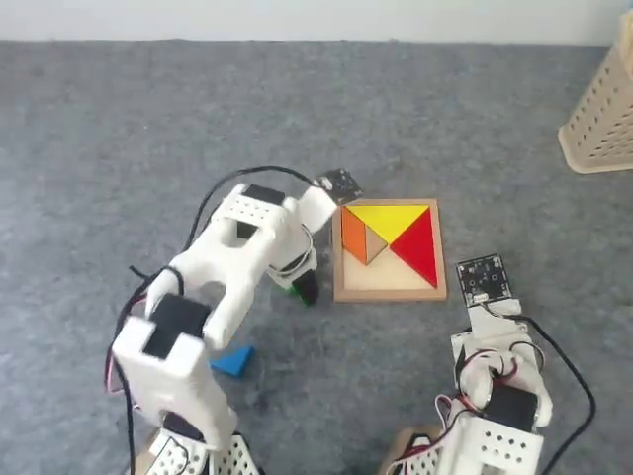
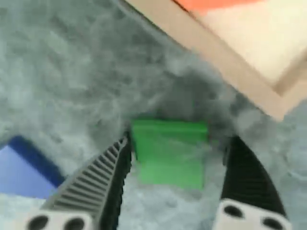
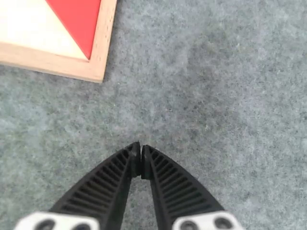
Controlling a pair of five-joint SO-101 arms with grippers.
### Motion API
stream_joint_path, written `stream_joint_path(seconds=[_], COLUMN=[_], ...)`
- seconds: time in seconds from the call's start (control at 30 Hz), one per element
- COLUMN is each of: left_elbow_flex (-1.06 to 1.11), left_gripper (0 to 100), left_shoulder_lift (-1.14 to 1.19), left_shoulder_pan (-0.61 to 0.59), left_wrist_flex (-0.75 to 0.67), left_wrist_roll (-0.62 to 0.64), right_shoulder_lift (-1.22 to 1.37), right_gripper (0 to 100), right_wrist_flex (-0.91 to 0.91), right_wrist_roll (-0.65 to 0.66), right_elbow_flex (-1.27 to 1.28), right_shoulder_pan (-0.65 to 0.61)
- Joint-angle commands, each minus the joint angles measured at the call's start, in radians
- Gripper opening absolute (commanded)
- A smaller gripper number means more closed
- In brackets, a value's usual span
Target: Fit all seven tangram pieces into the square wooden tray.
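Note:
The square wooden tray (image 1: 341,289) lies at the table's centre and holds a yellow triangle (image 1: 391,219), a red triangle (image 1: 421,249) and an orange piece (image 1: 352,233). Just off the tray's left edge lies a green piece (image 2: 169,151) on the grey felt. My left gripper (image 2: 180,143) stands open with one finger on each side of it, low over the felt. A blue piece (image 1: 234,361) lies nearer the left arm's base, and shows beside the left fingers (image 2: 19,165). My right gripper (image 3: 140,155) is shut on nothing, over bare felt near the tray's corner (image 3: 72,67).
A beige perforated basket (image 1: 603,109) stands at the far right edge. The left arm's white body (image 1: 227,267) stretches over the felt to the left of the tray. The right arm (image 1: 495,386) sits at the front right.

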Motion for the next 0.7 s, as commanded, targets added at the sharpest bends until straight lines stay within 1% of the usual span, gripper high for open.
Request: stream_joint_path(seconds=[0.0,0.1,0.27,0.4,0.47,0.67], left_elbow_flex=[-0.108,-0.116,-0.116,-0.117,-0.117,-0.116], left_gripper=[29,28,17,13,12,12], left_shoulder_lift=[0.054,0.063,0.061,0.052,0.020,-0.173], left_shoulder_pan=[-0.029,-0.028,-0.031,-0.031,-0.032,-0.031], left_wrist_flex=[0.046,0.057,0.057,0.061,0.071,0.178], left_wrist_roll=[-0.014,-0.015,-0.014,-0.005,0.017,0.020], right_shoulder_lift=[-0.013,-0.013,-0.013,-0.013,-0.013,-0.013], right_gripper=[0.8,0.8,0.8,0.8,0.8,0.8], right_wrist_flex=[0.010,0.010,0.010,0.010,0.010,0.010], right_wrist_roll=[0.009,0.009,0.009,0.009,0.009,0.009], right_elbow_flex=[0.018,0.018,0.018,0.018,0.018,0.018], right_shoulder_pan=[0.013,0.013,0.013,0.013,0.013,0.013])
